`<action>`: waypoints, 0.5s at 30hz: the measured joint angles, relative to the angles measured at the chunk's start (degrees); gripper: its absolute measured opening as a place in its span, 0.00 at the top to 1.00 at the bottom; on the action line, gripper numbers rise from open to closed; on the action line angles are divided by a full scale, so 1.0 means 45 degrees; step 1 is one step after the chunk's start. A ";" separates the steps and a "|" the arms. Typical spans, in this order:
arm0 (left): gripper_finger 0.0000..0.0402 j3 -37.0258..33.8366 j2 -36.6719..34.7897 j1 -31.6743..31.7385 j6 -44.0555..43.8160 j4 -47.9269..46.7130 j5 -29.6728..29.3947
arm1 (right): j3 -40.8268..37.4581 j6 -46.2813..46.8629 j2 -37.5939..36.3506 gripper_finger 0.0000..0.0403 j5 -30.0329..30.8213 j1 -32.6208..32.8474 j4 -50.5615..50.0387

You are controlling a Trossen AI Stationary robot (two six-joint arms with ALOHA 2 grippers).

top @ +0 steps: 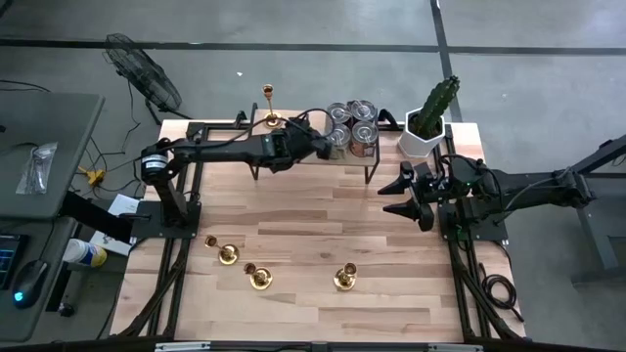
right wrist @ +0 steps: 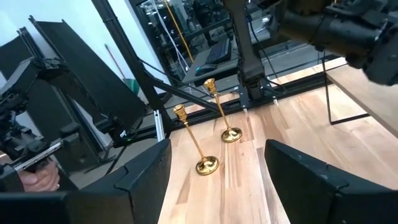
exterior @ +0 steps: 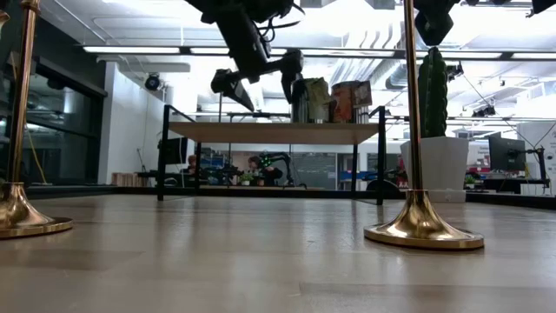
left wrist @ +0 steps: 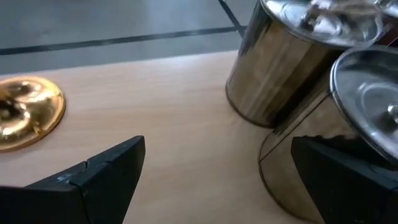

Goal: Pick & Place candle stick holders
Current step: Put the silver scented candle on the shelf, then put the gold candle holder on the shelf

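Note:
One gold candle stick holder stands on its round base at the left end of the raised shelf. Three more stand upright on the table near the front. My left gripper is open over the shelf, between that base and the shiny tin cans; one finger shows in front of a can, and I cannot tell if it touches. My right gripper is open at the table's right side with nothing between its fingers.
Several tin cans crowd the shelf's right half. A cactus in a white pot stands at the far right corner. The shelf's black legs stand on the far part of the table. Bare wood lies mid-table.

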 joint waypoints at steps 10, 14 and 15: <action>0.01 0.0000 0.0000 0.0000 0.0053 0.0250 -0.0055 | 0.0000 0.0139 0.0000 0.38 -0.0056 -0.0004 0.0005; 0.01 0.0000 0.0000 0.0000 0.0636 0.0188 -0.0425 | 0.0000 0.0215 0.0000 0.38 -0.0099 -0.0005 0.0010; 0.01 0.0000 -0.0021 0.0000 0.0711 0.0184 -0.0412 | 0.0000 0.0214 0.0000 0.38 -0.0132 -0.0005 0.0010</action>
